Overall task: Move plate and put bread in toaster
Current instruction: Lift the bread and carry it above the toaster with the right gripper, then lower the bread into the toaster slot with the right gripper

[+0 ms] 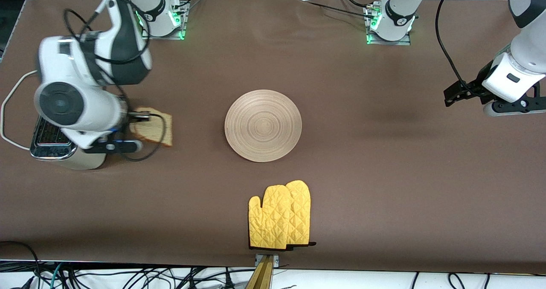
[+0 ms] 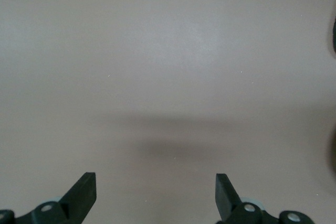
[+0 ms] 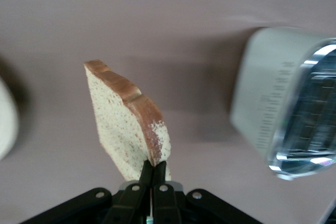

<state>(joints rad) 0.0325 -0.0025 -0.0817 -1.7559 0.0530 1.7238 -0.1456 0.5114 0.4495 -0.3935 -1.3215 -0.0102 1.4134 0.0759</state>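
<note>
Right gripper [image 1: 143, 118] up in the air at the right arm's end of the table, jaws pinched tight on the bread [image 1: 152, 127]; the right wrist view shows both fingers closed on one corner of the slice [image 3: 128, 129], which stands on edge with its darker crust along the top. Slice is speckled, light brown, held clear of the brown table cover [image 1: 362, 152]. Toaster [image 1: 53, 146] sits on the table just beside the held bread, at the table's outermost end on the right arm's side; cream body, chrome top, slots showing, much of it hidden under the right arm's wrist in the front view. In the right wrist view the toaster [image 3: 286, 103] lies off to one side of the slice, not under it; the bread looks to hang over bare table next to the toaster, though the arm blocks a sure reading. White cord [image 1: 8, 110] loops out from the toaster toward the table edge. Wooden plate [image 1: 263, 125] flat near the table's middle, well apart from toaster and bread. Yellow quilted oven mitt [image 1: 280, 216] nearer the front camera than the plate. Left gripper [image 1: 458, 93] waits over bare table at the left arm's end, fingers [image 2: 84, 192] spread wide, holding nothing.
</note>
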